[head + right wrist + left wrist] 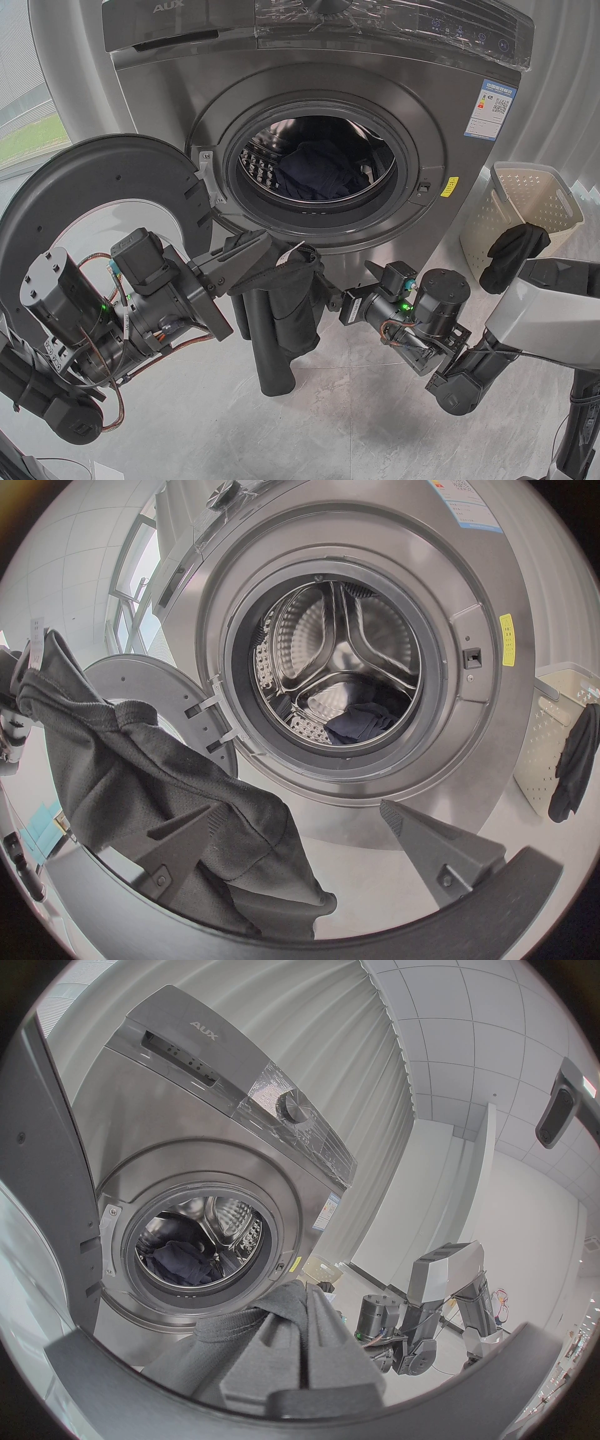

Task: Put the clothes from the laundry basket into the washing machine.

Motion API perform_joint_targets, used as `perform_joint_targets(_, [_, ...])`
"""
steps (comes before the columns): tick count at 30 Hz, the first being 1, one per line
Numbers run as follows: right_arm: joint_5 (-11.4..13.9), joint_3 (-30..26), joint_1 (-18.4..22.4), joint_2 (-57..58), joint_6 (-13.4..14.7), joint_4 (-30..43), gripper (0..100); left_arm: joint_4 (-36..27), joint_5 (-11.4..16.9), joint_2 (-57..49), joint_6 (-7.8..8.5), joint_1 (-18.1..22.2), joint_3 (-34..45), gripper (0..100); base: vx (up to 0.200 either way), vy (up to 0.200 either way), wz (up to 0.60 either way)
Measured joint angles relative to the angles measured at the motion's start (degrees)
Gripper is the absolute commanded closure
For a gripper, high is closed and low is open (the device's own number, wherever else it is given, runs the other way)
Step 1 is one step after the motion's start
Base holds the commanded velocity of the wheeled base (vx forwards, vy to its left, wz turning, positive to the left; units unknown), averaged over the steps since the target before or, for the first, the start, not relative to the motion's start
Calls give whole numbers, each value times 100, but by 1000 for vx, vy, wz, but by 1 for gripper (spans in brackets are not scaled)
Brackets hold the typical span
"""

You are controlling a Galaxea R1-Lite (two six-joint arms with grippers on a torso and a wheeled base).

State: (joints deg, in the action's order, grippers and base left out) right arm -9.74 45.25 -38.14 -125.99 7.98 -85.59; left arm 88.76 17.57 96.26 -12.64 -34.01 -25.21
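Note:
My left gripper (265, 245) is shut on a dark grey garment (281, 312), which hangs down in the air just below the washing machine's open port (312, 215). In the left wrist view the shut fingers (304, 1335) pinch the grey cloth (231, 1335). My right gripper (297, 808) stands open beside the garment (156, 774), and the cloth drapes over one of its fingers (181, 845). Dark blue clothes (315, 172) lie in the drum. The cream laundry basket (531, 194) stands right of the machine with a black garment (512, 250) hanging over its rim.
The machine's round door (94, 187) is swung wide open to the left, close behind my left arm. Grey tiled floor (362, 412) lies free in front of the machine. A white curtain (350, 1085) hangs behind it.

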Motion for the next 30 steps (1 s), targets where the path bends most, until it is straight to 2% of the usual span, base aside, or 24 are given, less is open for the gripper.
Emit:
perform_joint_targets(11, [41, -50, -553, -149, 2, -74, 0, 0, 2, 0, 0, 15, -20, 100, 0, 0, 0])
perform_joint_targets(17, [134, -46, -675, -166, 39, -90, 0, 0, 2, -4, 0, 17, -22, 100, 0, 0, 0])
perform_joint_targets(24, [176, 232, -588, -278, 44, -87, 0, -2, 6, -39, 0, 9, -11, 100, 0, 0, 0])
perform_joint_targets(30, [173, 612, -254, -532, 2, -40, 0, 4, 16, -80, 0, 2, 13, 100, 0, 0, 0])
